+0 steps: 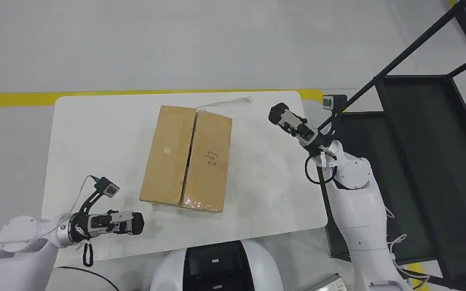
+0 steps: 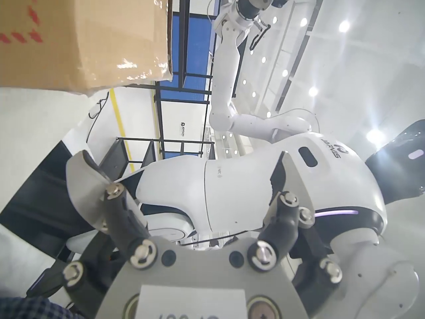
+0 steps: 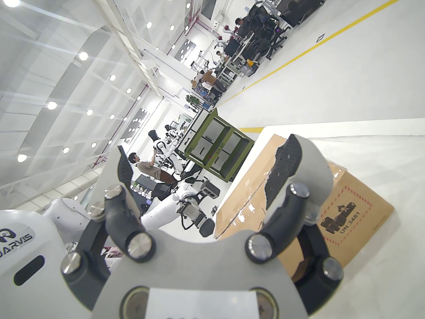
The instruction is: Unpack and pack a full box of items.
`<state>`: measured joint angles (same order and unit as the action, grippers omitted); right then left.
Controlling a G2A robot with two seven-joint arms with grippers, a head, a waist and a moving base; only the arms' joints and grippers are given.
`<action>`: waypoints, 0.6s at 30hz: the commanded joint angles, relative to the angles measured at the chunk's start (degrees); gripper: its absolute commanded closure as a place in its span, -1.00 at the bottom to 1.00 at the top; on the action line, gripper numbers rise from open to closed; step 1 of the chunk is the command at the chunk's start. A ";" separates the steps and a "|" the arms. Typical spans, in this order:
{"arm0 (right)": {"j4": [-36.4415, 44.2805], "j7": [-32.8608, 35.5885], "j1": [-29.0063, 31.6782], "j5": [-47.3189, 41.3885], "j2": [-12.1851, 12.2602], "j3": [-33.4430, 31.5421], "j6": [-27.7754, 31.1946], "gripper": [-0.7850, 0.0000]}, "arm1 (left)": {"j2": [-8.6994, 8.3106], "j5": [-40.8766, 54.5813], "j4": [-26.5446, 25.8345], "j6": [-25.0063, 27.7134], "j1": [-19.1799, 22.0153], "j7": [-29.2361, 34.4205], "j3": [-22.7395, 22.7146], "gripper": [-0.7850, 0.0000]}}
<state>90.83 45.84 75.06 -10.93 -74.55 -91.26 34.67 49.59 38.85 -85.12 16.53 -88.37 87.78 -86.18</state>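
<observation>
Top view: the box [image 1: 188,158] sits mid-desk [image 1: 269,190] with its flaps shut. I've got the left gripper [image 1: 139,221] near-left and the right gripper [image 1: 275,113] far-right, both released, flanking it, I guess for opening.

The left gripper [image 1: 135,222] is sitting low, just off the near left corner of the box [image 1: 187,156]. Its arm is lying almost flat along the worktop [image 1: 262,196] and its jaws are standing wide apart. The right gripper [image 1: 279,113] is hovering off the box's far right corner. That forearm is stretching in from the right, its wrist is angling toward the box, and its jaws are gaping open too.
</observation>
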 commanded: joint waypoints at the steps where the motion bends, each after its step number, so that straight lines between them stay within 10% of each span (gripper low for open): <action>1: 0.00 0.00 0.00 0.00 0.00 0.00 0.00 -1.00 | 0.13 0.90 0.50 0.93 0.80 -0.95 1.34 -1.00; 18: 0.00 0.00 0.00 0.00 0.00 0.00 0.00 -1.00 | 1.56 10.42 11.22 5.85 7.01 -5.87 4.82 -1.00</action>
<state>90.83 45.84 75.06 -10.93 -74.55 -91.26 34.67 51.06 48.71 -74.51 22.37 -81.71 81.93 -81.34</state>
